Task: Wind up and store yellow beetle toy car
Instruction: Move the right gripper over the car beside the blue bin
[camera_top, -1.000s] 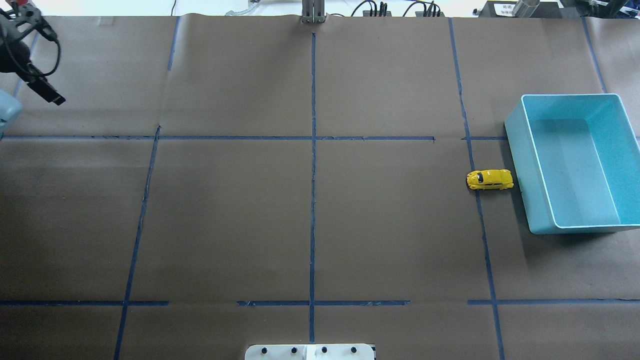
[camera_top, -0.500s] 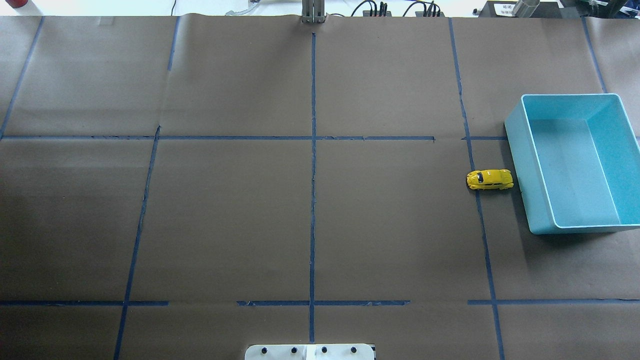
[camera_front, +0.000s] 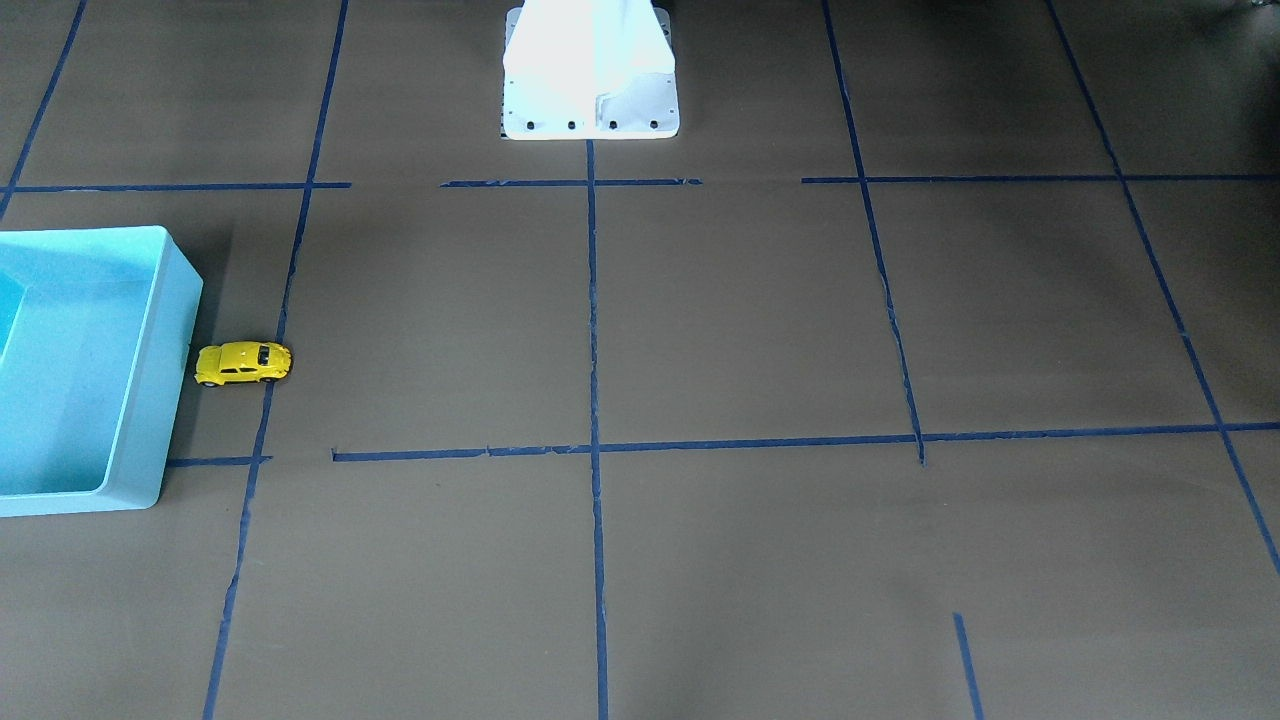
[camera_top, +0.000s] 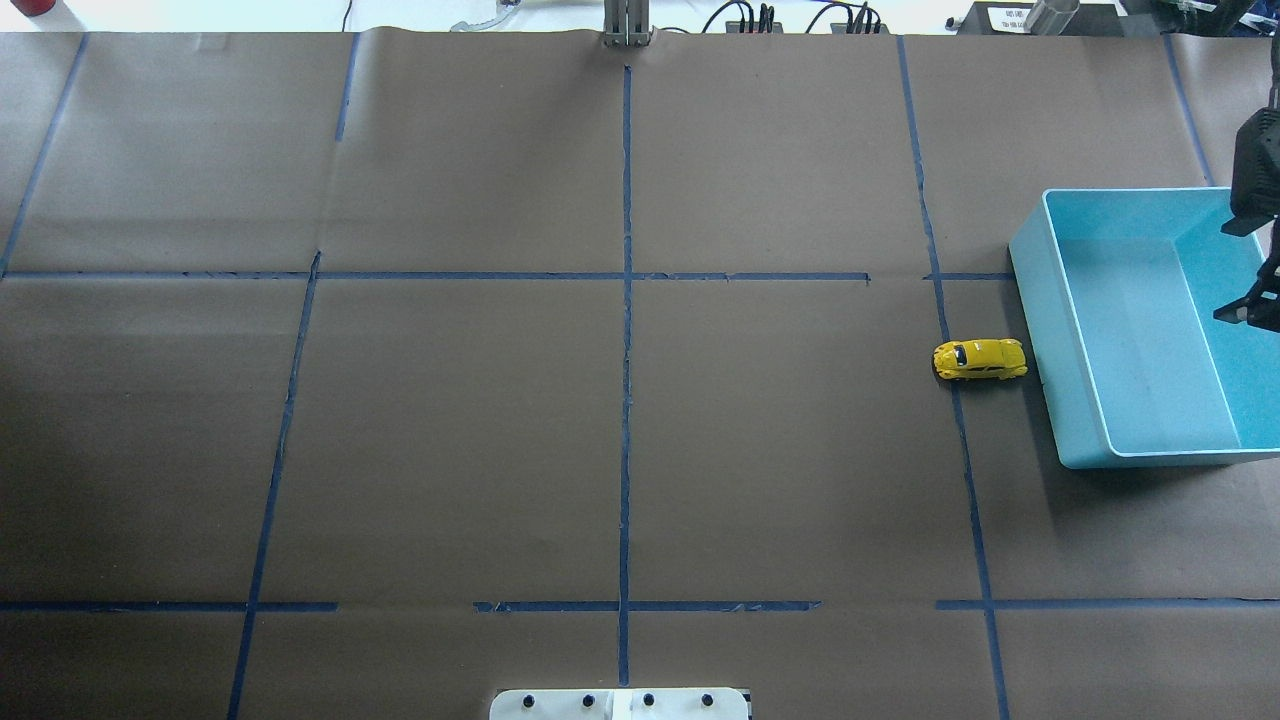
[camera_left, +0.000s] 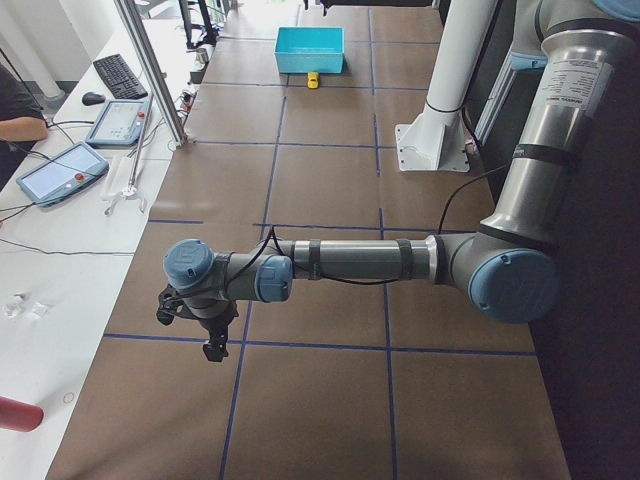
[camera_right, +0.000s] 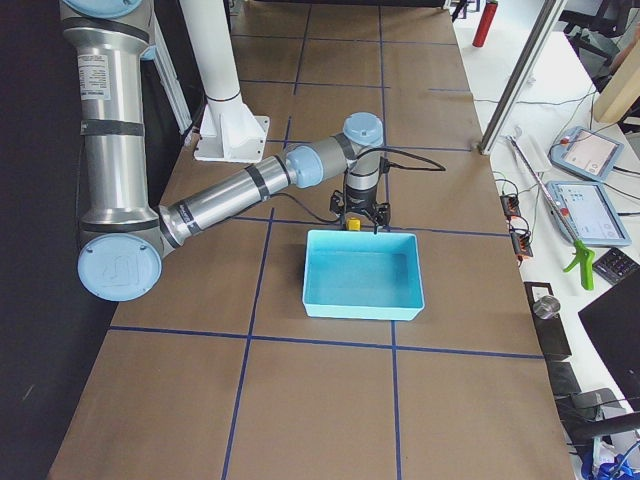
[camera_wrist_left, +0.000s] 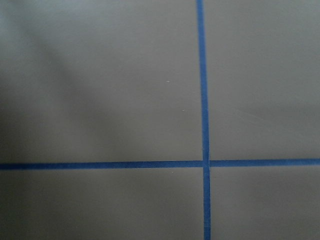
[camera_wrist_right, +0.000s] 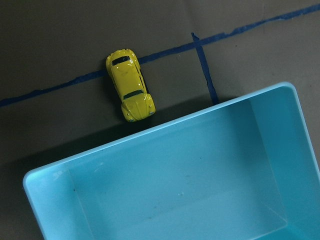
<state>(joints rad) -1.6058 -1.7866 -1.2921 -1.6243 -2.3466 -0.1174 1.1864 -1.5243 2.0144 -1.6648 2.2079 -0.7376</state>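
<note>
1. Reaching for the car looks like the step in hand: nothing holds it, and it is neither wound nor stored.
2. The car stands on its wheels on the table, on the robot's right half. It is just left of the bin in the overhead view, with one end toward the bin's wall. I cannot tell whether it touches that wall. Its other end lies over a line of tape.
3. The bin holds nothing that I can see.
4. The right gripper hangs above the bin and car. Its wrist camera looks down on both from well above. It holds nothing, and its fingers stand wide open.
5. The left gripper is well away, over the far left end of the table. Only the side view shows it, so I cannot tell its finger state.
6. Next, I judge, the right gripper must shift left off the bin, come down over the car and close across its narrow sides.
7. Winding likely calls for dragging the car backward with its wheels pressed on the table. Only then should it be lifted over the wall and set in the bin.
8. The car is small and glossy, so an off-centre pinch may slip.
</note>
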